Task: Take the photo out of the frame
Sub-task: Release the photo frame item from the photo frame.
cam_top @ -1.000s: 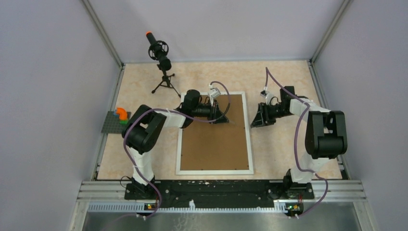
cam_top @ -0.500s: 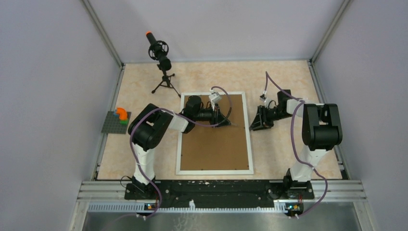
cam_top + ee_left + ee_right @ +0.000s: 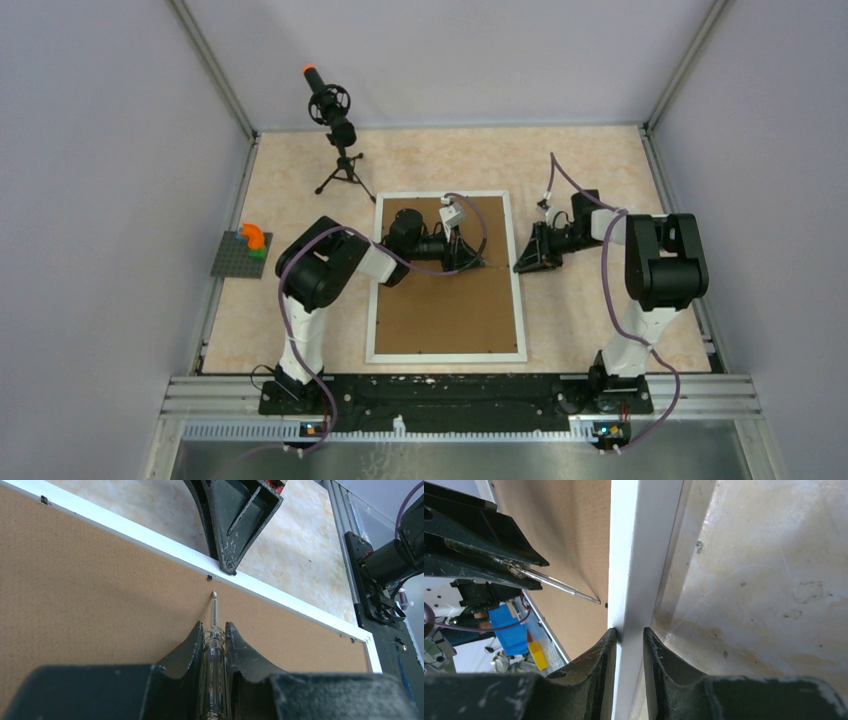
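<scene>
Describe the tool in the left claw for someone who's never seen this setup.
Find the white frame lying back-up mid-table, brown backing board showing. Near its right border the left claw grips a screwdriver. Clear handle and thin bare-metal shaft set it apart from the black right claw opposite.

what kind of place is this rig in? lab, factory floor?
Most likely a robotics lab test cell: grey panel walls box in the table, the left arm and right arm are bolted to a rail, and a tripod-mounted device stands at the back.
</scene>
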Controlling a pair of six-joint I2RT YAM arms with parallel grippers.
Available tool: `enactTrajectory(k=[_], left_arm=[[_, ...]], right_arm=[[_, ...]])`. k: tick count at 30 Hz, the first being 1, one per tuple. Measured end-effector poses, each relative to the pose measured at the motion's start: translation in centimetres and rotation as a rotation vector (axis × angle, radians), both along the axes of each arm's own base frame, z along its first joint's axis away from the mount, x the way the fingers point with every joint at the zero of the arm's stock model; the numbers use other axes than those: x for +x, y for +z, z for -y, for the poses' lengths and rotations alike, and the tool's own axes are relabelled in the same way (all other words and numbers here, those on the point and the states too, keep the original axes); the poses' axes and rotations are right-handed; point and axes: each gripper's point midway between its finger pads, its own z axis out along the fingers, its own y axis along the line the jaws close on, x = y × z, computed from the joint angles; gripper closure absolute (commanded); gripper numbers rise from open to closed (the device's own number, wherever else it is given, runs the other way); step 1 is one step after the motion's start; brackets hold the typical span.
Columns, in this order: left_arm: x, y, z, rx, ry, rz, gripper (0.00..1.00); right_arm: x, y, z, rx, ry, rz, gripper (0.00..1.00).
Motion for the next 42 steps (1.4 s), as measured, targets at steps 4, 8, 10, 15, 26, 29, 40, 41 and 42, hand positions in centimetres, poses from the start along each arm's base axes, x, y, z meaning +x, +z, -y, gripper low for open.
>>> enactTrajectory(k=[4,8,10,15,26,29,40,41,42], left_arm=[[0.1,-0.1,0.3,-0.012,0.000,0.016,1.00],[0.2,-0.1,0.7,-0.018,-0.002,0.027,1.00],[0.3,-0.1,0.9,-0.021,-0.002,0.032,1.00],[0.4,-0.2,1.2,-0.026,-0.005,0.039,1.00],[0.7,-0.2,1.7,-0.040,-0.040,0.048,1.00],[0.7,-0.2,1.7,-0.038,-0.041,0.040,1.00],[-0.5,0.2,-0.5,0.010,0.029,-0.011,1.00],[-0.5,0.1,-0.6,0.010,0.031,-0.014,1.00],[-0.5,0.2,-0.6,0.010,0.032,-0.014,1.00]], right_arm=[[-0.1,0.0,-0.3,0.012,-0.004,-0.005,0.81],[0.0,0.0,-0.3,0.014,-0.010,-0.008,0.85],[0.0,0.0,-0.3,0.013,-0.012,-0.011,0.85],[0.0,0.0,-0.3,0.012,-0.011,-0.011,0.87],[0.0,-0.1,-0.5,0.015,-0.017,-0.031,0.94],[0.1,-0.1,-0.5,0.010,-0.018,-0.044,0.95],[-0.1,-0.2,-1.5,0.043,-0.002,-0.078,0.96],[-0.1,-0.2,-1.5,0.044,-0.003,-0.080,0.96],[-0.2,-0.3,-1.5,0.044,-0.003,-0.080,0.96]])
